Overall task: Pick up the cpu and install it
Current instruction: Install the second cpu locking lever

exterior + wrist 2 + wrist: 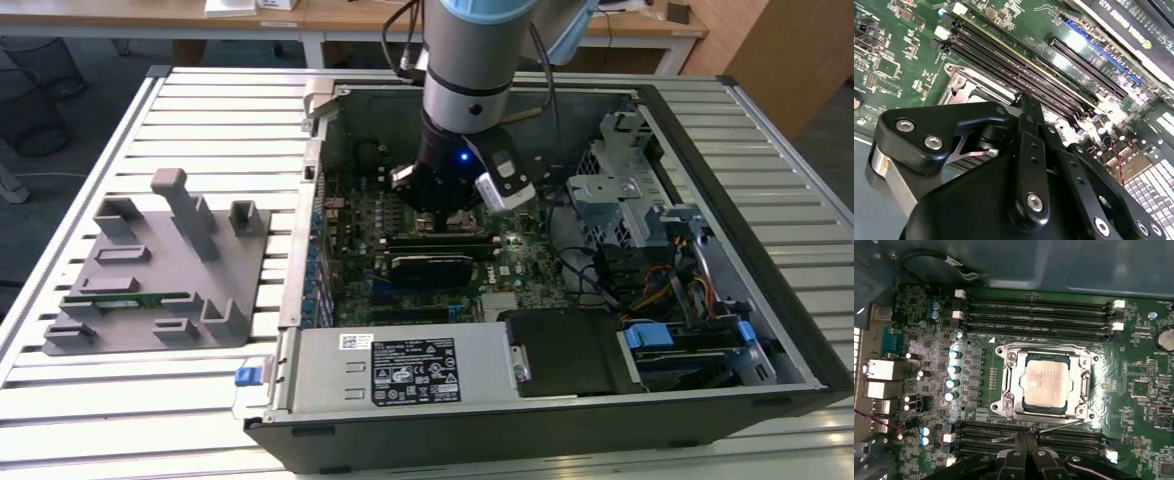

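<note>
CPU (1048,385) seated in socket (1081,385), so placement looks done; gripper (1026,440) above, fingers together, grasping nothing.

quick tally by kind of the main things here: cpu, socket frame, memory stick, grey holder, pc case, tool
cpu: 1
socket frame: 1
memory stick: 2
grey holder: 1
pc case: 1
tool: 1
total: 7
</note>
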Tool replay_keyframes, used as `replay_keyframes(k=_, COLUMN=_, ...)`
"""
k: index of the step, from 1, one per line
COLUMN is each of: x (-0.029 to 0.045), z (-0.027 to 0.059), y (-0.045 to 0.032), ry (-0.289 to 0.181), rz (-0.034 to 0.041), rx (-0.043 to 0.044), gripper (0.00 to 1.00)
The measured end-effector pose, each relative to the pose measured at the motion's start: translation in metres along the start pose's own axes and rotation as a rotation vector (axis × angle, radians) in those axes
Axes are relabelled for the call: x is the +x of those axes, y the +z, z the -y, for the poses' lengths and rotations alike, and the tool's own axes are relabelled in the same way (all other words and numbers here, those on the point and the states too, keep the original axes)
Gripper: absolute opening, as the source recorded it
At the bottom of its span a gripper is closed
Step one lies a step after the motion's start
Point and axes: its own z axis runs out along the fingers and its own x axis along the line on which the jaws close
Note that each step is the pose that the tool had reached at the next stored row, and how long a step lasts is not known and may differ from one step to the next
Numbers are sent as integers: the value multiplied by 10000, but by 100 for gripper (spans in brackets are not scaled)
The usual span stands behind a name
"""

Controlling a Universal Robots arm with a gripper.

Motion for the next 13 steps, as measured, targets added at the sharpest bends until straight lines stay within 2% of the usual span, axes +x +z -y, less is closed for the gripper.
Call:
replay_keyframes(k=2, x=2, z=2, y=31, ry=-3, rz=1, rx=-20, gripper=11)
replay_keyframes(k=6, x=2, z=4, y=72, ry=-6, rz=5, rx=-135, gripper=11)
replay_keyframes(k=9, x=10, z=8, y=110, ry=-7, rz=-9, rx=-145, gripper=11)
replay_keyframes(k=13, x=57, z=18, y=155, ry=-14, rz=-16, rx=-146, gripper=11)
